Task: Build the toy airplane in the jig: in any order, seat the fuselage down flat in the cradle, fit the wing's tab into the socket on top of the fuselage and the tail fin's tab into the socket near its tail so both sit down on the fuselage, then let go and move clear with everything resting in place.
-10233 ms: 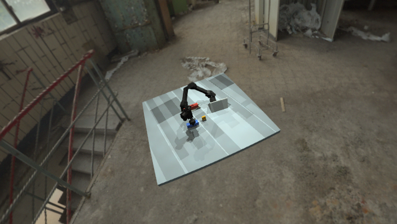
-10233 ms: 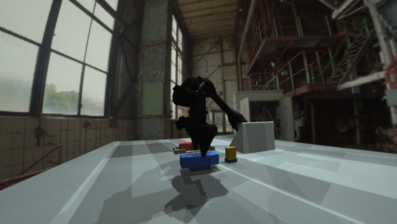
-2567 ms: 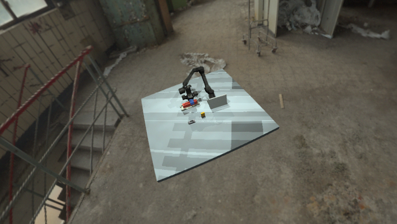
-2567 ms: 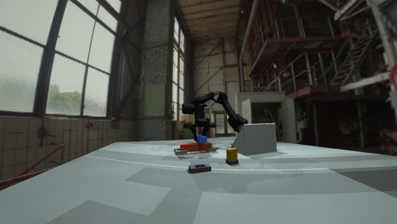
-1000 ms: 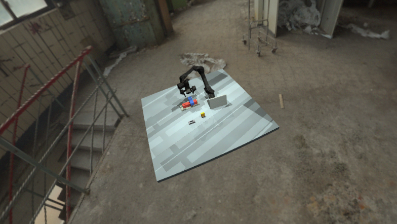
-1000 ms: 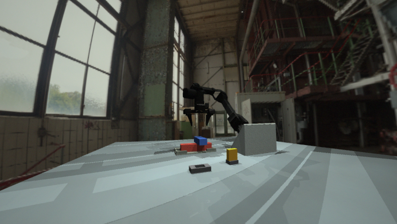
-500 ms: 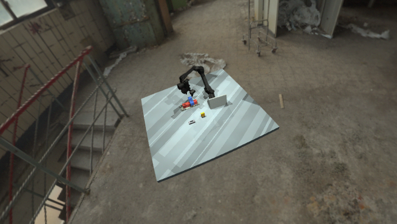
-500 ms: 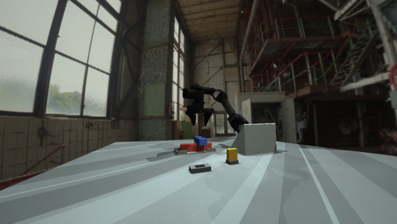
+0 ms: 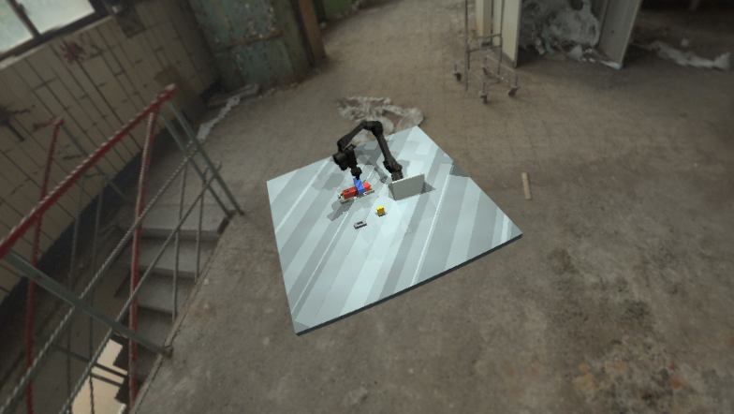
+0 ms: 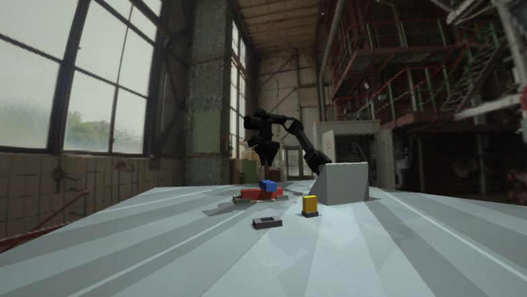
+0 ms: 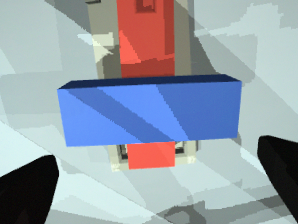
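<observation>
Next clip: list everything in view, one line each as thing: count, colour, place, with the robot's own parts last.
fuselage: one, red, lying in the cradle
cradle: one, pale grey, on the table under the fuselage
wing: one, blue, across the top of the fuselage
tail fin: one, yellow, upright on a dark holder, right of the cradle
empty holder: one, dark grey, nearest the exterior camera
wedge block: one, grey, at the arm's base
table: one, grey striped
arm: one, black
tool: one, black, open, above the wing
</observation>
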Controlling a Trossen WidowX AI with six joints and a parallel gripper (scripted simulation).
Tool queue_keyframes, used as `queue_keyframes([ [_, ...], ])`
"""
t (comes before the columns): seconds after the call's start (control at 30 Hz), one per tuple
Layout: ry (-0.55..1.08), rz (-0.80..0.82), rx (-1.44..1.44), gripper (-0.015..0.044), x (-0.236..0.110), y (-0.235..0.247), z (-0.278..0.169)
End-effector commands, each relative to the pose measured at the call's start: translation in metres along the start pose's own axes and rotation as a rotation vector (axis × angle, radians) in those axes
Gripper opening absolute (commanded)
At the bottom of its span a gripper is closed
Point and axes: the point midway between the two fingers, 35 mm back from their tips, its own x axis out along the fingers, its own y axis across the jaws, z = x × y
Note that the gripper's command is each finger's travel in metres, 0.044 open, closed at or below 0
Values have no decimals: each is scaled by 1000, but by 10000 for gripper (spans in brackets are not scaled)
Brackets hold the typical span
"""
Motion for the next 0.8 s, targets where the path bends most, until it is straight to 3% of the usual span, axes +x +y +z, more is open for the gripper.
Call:
queue_keyframes([
  [0.0,-5,19,3,440,-2,22,4],
  [0.23,-14,68,-6,440,-13,145,-4],
  [0.43,2,26,1,440,-4,244,-50],
  [0.67,3,18,4,440,1,254,-57],
  [0.77,2,17,4,440,35,255,-56],
])
